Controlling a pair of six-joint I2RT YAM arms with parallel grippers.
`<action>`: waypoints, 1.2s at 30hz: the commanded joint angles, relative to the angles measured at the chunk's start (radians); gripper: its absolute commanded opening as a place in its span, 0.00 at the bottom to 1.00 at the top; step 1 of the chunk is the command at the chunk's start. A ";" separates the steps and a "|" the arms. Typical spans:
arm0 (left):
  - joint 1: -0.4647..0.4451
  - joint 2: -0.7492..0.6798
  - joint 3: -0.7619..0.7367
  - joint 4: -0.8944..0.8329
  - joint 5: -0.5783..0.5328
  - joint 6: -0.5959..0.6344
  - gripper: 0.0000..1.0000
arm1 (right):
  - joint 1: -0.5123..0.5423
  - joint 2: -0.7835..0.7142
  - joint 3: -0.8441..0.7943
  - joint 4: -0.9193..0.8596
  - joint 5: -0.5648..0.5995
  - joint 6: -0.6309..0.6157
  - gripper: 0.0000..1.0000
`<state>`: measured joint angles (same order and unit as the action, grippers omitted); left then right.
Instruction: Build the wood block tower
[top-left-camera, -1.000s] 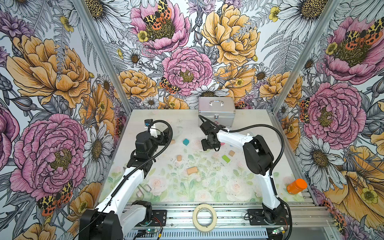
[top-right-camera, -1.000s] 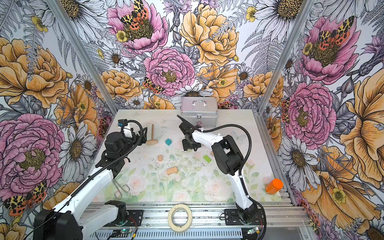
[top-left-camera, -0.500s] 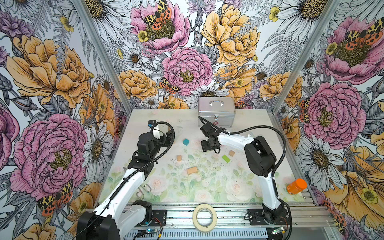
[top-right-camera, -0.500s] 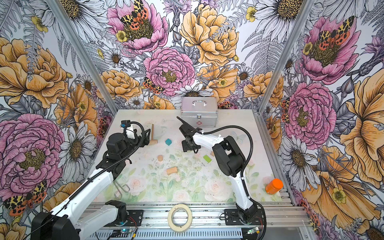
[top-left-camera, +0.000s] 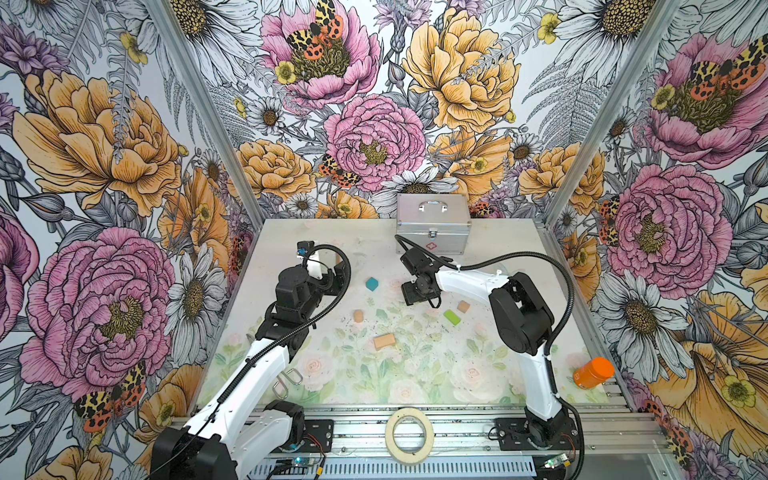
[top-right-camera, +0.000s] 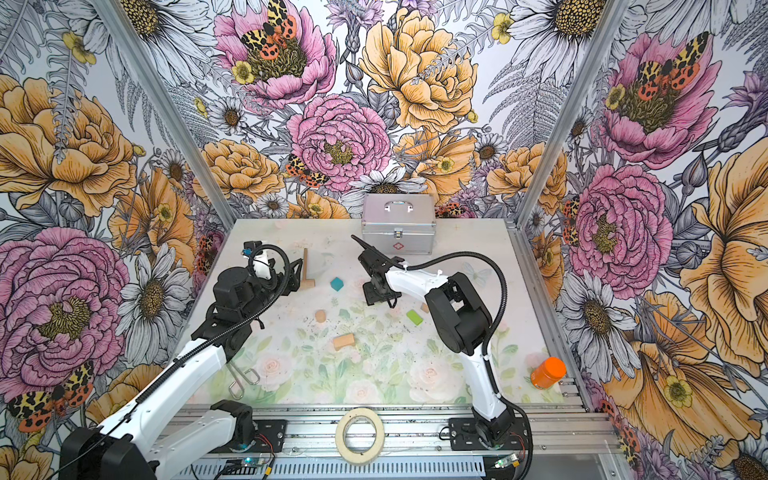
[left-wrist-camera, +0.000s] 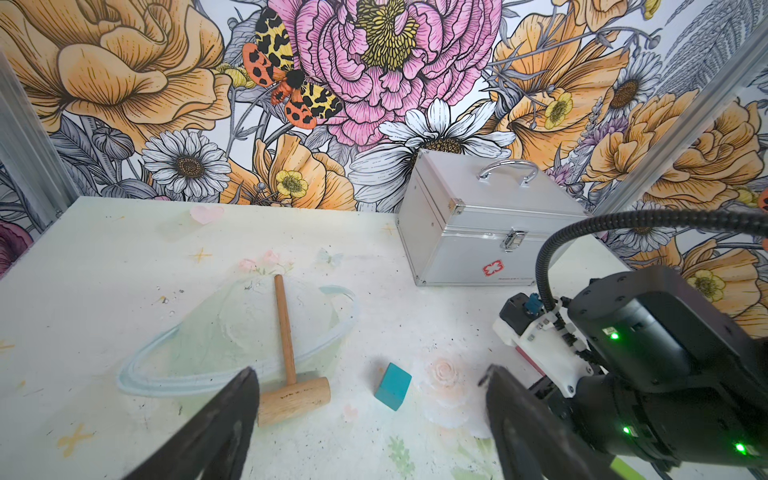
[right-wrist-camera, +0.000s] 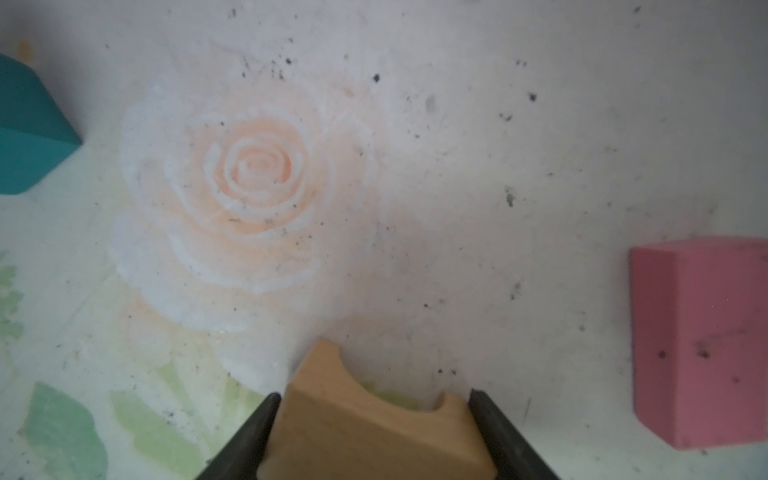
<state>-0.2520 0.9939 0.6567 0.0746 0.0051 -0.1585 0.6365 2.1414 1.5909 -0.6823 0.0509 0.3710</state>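
My right gripper (right-wrist-camera: 374, 395) is shut on a tan arch-shaped block (right-wrist-camera: 365, 436) and holds it low over the mat, seen from above as the right gripper (top-left-camera: 419, 296). A pink block (right-wrist-camera: 702, 345) lies beside it. The teal block (top-left-camera: 372, 284) sits between the two arms. Just short of the teal block (left-wrist-camera: 392, 386), my left gripper (left-wrist-camera: 370, 374) is open and empty. A tan cylinder (top-left-camera: 358, 316), a tan brick (top-left-camera: 384, 341), a green block (top-left-camera: 451, 317) and a tan cube (top-left-camera: 463, 306) lie singly. No tower is in view.
A wooden mallet (left-wrist-camera: 291, 390) lies by my left fingers. A silver case (top-left-camera: 432, 226) stands at the back wall. An orange bottle (top-left-camera: 592, 372) lies front right. A tape roll (top-left-camera: 409, 434) and metal clips (top-left-camera: 289, 380) are near the front rail.
My left arm has reached a little farther toward the teal block and mallet. The right gripper has stayed nearly still with the tan arch block in it.
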 joint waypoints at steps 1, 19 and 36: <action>-0.011 -0.021 0.018 -0.006 -0.030 0.007 0.87 | 0.006 -0.049 -0.007 0.020 -0.016 -0.040 0.57; -0.027 -0.029 0.014 -0.010 -0.044 0.020 0.87 | 0.006 -0.062 0.018 0.021 -0.021 -0.026 0.80; -0.040 -0.006 0.041 -0.015 -0.025 0.001 0.87 | 0.004 -0.300 0.004 0.031 0.146 -0.019 0.84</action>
<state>-0.2825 0.9825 0.6590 0.0662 -0.0177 -0.1547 0.6365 1.9266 1.5883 -0.6746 0.1139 0.3470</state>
